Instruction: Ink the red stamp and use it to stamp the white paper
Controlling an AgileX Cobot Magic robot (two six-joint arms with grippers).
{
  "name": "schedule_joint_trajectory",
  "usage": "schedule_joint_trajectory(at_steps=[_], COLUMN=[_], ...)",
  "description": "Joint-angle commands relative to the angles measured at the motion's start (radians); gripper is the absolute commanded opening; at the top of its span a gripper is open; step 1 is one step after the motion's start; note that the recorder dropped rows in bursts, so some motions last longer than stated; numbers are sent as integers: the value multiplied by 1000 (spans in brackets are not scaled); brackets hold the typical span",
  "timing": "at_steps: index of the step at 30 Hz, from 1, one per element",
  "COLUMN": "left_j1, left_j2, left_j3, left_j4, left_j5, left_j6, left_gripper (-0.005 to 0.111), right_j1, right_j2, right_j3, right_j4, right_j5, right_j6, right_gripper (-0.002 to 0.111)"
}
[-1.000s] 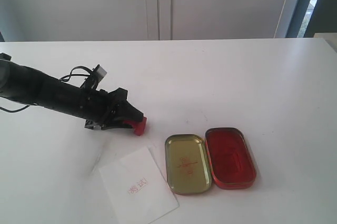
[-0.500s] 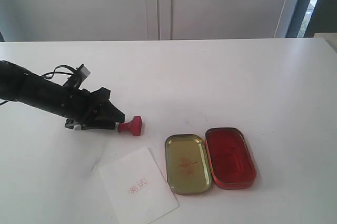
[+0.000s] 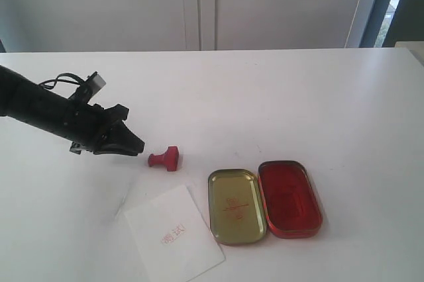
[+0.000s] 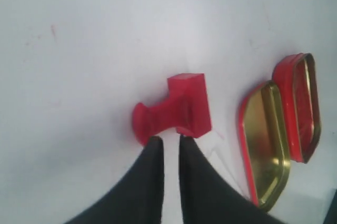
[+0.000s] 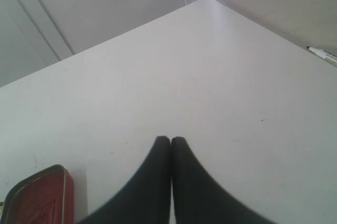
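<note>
Here the open red ink pad tin sits on the white table, and everything else is placed from it. Its gold-coloured lid lies touching the tin's left edge in the exterior view, inner face up.

Left of the tin and past the lid, a little further back on the table, the red stamp lies tipped on its side. Its square base faces the tin and its knobbed handle points away from it. The stamp is clear of the lid and nothing holds it.

Further from the tin on that same side, the left gripper hangs low over the table with its tip aimed at the stamp's handle. In the exterior view a small stretch of table separates the two. In the left wrist view, its dark fingers stand slightly apart with a thin strip of table showing between them. They grasp nothing, and their tips end just short of the handle knob.

The white paper lies flat to the left of the tin, beyond the lid and nearer the front edge than the stamp. It bears a small red imprint near its middle.

The right gripper shows only in its own wrist view. Its fingers are pressed together and empty, with part of the tin well off to their left.
</note>
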Motion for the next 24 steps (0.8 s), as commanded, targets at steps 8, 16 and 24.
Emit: schedule_joint_trajectory(at_steps=[8, 16, 24], left_j1=[3, 1, 1], left_j2=[-95, -161, -290], left_j3=[6, 16, 164], left_j4=[63, 259, 309], left_j5=[102, 85, -65], left_j6=[-62, -237, -287], left_gripper=[0, 0, 0], right_j1=[4, 4, 4], right_j2=[-4, -4, -4], right_j3=[5, 5, 5], right_j4=[-4, -4, -4], right_j5=[-7, -7, -7], right_j6=[-5, -5, -5], right_gripper=[0, 0, 0])
